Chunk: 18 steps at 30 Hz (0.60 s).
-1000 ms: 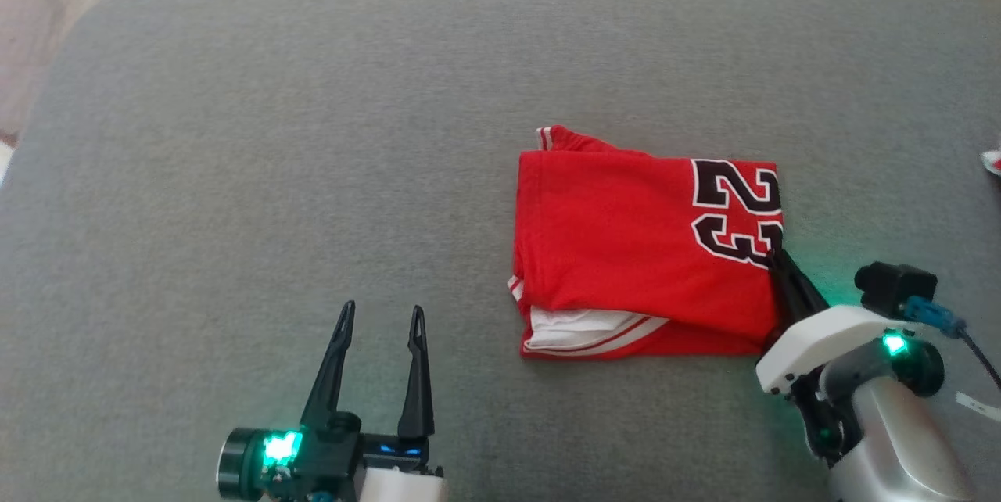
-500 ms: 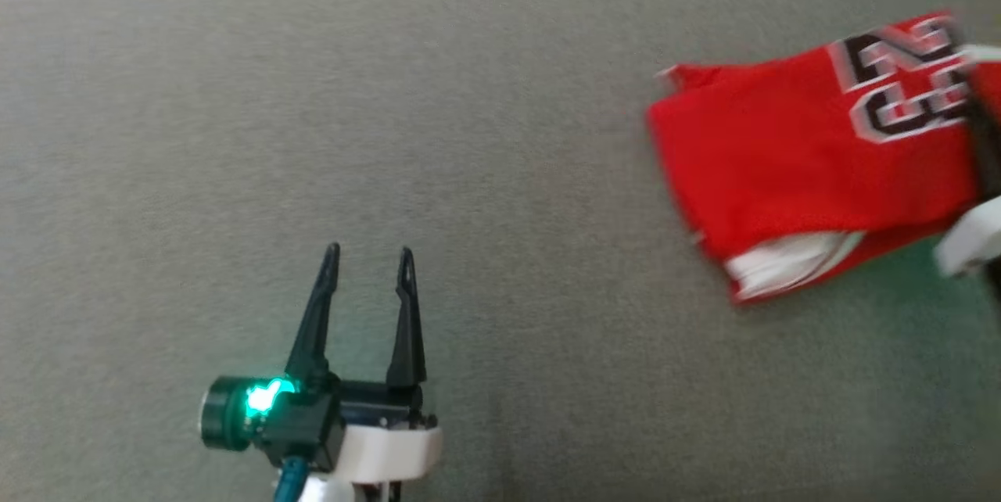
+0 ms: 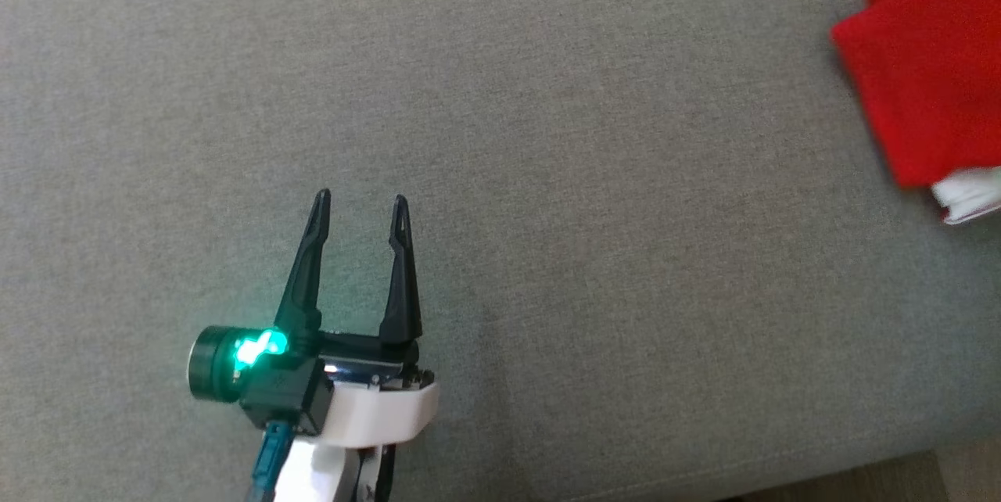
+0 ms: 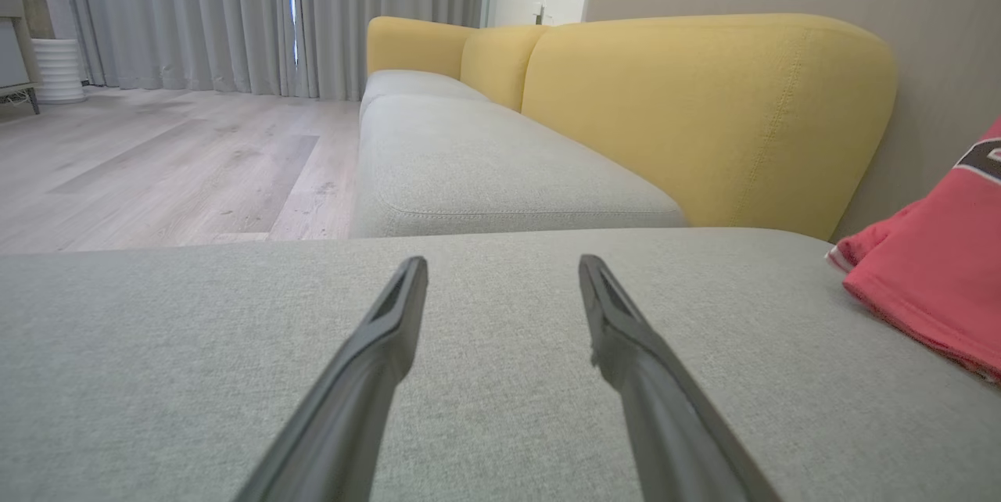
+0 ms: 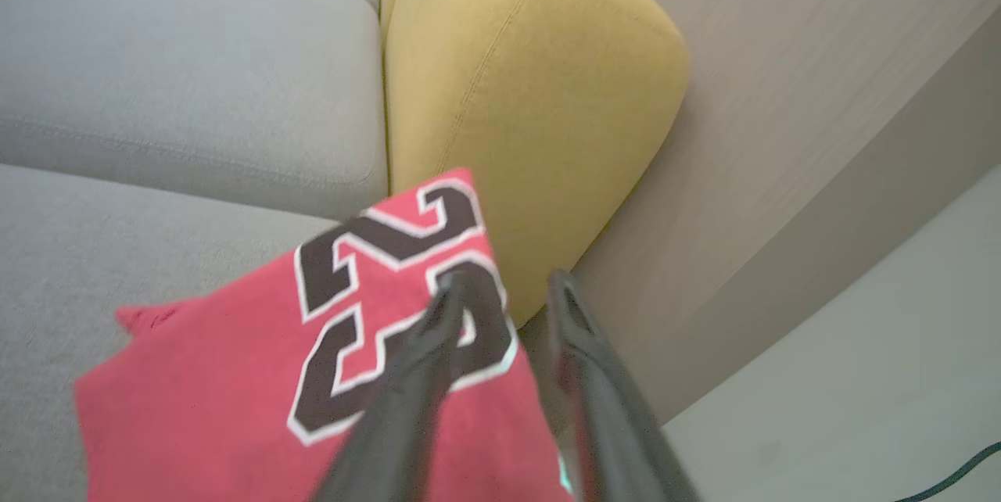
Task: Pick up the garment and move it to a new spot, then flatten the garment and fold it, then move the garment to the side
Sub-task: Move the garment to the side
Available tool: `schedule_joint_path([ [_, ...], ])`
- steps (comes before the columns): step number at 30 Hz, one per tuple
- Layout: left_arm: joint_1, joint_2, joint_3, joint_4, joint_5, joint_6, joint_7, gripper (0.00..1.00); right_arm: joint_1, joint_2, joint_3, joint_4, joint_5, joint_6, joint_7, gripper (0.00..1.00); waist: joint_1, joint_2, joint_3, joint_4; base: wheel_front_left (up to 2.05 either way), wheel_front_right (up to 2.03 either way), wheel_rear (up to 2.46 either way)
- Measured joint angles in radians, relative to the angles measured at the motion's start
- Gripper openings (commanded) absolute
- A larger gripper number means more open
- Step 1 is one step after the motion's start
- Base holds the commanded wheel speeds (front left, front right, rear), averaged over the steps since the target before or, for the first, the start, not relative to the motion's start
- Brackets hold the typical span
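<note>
From my head, my left tool (image 3: 360, 206) sits at the lower left over the grey seat cushion (image 3: 586, 173). Its two dark fingers are spread wide with nothing between them, and a green light (image 3: 254, 347) glows on the wrist. The red jersey (image 3: 927, 72) lies folded on the cushion at the far upper right, cut off by the frame edge and well apart from that tool. A strip of white lining (image 3: 970, 193) shows at its lower corner.

Along my left wrist, the two fingers point across bare grey fabric, released and holding nothing. The jersey's corner rests on the cushion at the right edge. Beyond stand a yellow backrest (image 4: 704, 111), a wooden floor (image 4: 156, 166) and grey curtains (image 4: 195, 9).

Along my right wrist, my right tool (image 5: 507, 281) is over the jersey's outer edge, beside the backrest, with its fingers parted. One finger crosses the black number 23 (image 5: 375, 314); the other lies past the cloth's edge. The fingers are blurred, so I cannot tell whether either touches the fabric, but I see no cloth pinched between them.
</note>
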Motion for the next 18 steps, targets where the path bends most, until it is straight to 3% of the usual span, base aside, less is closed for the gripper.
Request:
schedule_joint_path([
  [5, -0.010, 0.000, -0.004, 0.007, -0.021, -0.017, 0.000, 1.00, 0.014, 0.131, 0.008, -0.050, -0.053, 0.000, -0.009, 1.00, -0.0002, 0.0000, -0.029, 0.013, 0.00, 0.00, 0.00],
  [12, 0.005, -0.001, -0.008, 0.014, -0.048, -0.026, 0.000, 1.00, 0.193, 0.330, 0.085, -0.073, -0.084, 0.000, -0.020, 1.00, -0.0003, 0.0000, -0.114, 0.049, 0.00, 0.00, 0.00],
  [18, 0.071, -0.001, -0.007, 0.045, -0.036, -0.017, 0.000, 1.00, 0.315, 0.439, 0.200, -0.015, -0.043, 0.000, -0.117, 1.00, -0.0004, 0.0001, -0.210, 0.090, 0.00, 0.00, 0.00],
])
